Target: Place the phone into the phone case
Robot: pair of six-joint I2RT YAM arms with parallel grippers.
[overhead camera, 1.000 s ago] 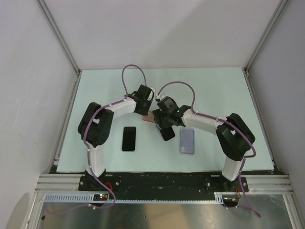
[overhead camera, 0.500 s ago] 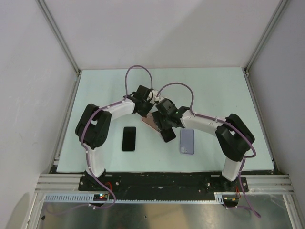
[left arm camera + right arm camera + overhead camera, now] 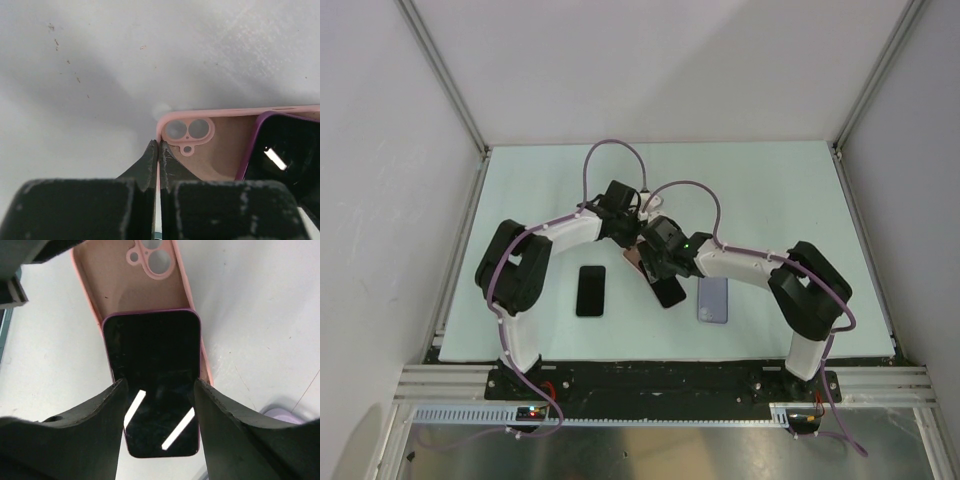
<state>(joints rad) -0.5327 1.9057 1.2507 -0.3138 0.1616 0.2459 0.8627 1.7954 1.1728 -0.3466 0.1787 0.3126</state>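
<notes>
Where the phone is: the purple-edged phone sits screen up with its top end over the open pink phone case. It covers the case's lower part, while the camera-cutout end is bare. We'd say it isn't seated yet.
Pink phone case: it's open side up, near the middle of the tabletop. We can't tell if it lies flat or is lifted a bit.
Left gripper: the jaws are pinched tight on the case's thin side wall, right by the cutout corner.
Right gripper: the jaws are partly spread and straddle the phone's long sides. We honestly can't tell if they're pressing on it or just flanking it.
How the phone handles: we reckon it's stiff, with some weight and slick glass, so it slips easily. We'd grab it by the long edges around mid-length and keep off the screen.
How the case handles: it looks soft, light and bendy. The rim should flex to let the phone in, but a one-corner pinch lets it twist.
Bystanders: a black phone lies flat to the left and a lavender case or phone to the right, we can't tell which.
</notes>
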